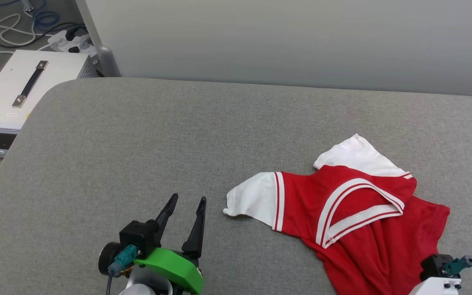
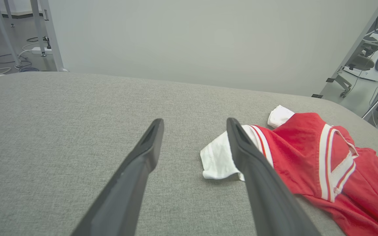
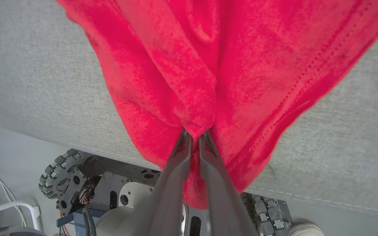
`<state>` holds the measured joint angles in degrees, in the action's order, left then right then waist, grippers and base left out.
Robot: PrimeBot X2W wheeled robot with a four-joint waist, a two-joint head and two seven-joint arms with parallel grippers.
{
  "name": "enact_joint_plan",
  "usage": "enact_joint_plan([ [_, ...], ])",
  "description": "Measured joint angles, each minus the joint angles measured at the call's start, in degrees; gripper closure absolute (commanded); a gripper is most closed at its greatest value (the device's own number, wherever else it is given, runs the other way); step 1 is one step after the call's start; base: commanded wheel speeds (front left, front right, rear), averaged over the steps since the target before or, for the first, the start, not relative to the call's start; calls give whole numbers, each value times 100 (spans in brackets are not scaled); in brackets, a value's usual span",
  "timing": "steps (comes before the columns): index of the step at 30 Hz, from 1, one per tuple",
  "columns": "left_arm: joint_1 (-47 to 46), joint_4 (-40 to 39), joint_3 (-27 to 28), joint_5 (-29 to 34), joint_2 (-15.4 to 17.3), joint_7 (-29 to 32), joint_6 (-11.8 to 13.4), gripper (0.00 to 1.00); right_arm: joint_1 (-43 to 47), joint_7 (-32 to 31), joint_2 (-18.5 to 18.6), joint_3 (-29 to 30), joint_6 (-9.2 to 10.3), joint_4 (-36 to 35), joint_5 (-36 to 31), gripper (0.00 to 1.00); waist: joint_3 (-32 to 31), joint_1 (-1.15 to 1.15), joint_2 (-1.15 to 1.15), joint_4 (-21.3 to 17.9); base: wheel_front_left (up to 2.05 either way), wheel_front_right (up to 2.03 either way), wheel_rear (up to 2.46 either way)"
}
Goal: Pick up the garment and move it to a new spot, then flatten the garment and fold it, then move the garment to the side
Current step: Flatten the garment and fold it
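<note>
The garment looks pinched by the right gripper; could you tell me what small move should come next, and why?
Probably lift the right gripper slightly and carry the pinched cloth back onto the table. Its fingers pinch the garment where red cloth hangs over the near edge, and the garment lies crumpled.

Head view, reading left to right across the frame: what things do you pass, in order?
white box with a black handle → left gripper, jaws apart over the grey surface → garment, crumpled
</note>
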<state>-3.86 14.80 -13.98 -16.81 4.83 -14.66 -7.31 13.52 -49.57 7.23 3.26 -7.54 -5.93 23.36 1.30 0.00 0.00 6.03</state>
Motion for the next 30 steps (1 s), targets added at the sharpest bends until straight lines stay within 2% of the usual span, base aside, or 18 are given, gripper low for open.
enact_joint_plan([
  [9, -4, -51, -33, -7, 14, -1, 0, 0, -250, -94, 197, 57, 1, -567, 82, 0, 66, 0, 0, -45, 0, 0, 0],
  [15, -58, -68, -51, -24, 14, 0, 0, 0, -673, -700, 400, 246, 1, -1207, 190, 0, 313, 0, 0, 9, 0, 0, 0],
  [19, -248, -105, -73, -24, 14, 0, 0, 0, -1442, -1210, 769, 267, 1, -1319, 100, 0, 553, 0, 0, 74, 0, 0, 0],
  [23, -446, -144, -140, -32, 13, 0, 0, 0, -2438, -1738, 979, 182, 0, -983, 102, 0, 823, 0, 0, 172, 0, 0, 0],
  [26, -576, -191, -218, -38, 10, 0, 0, 0, -3156, -2117, 1004, 179, 0, -431, 113, 0, 1030, 0, 0, 268, 0, 0, 0],
  [30, -749, -244, -291, -42, 4, 0, 0, 0, -4033, -2330, 1244, 115, 0, 381, -127, 0, 1304, 0, 0, 439, 0, 0, 0],
])
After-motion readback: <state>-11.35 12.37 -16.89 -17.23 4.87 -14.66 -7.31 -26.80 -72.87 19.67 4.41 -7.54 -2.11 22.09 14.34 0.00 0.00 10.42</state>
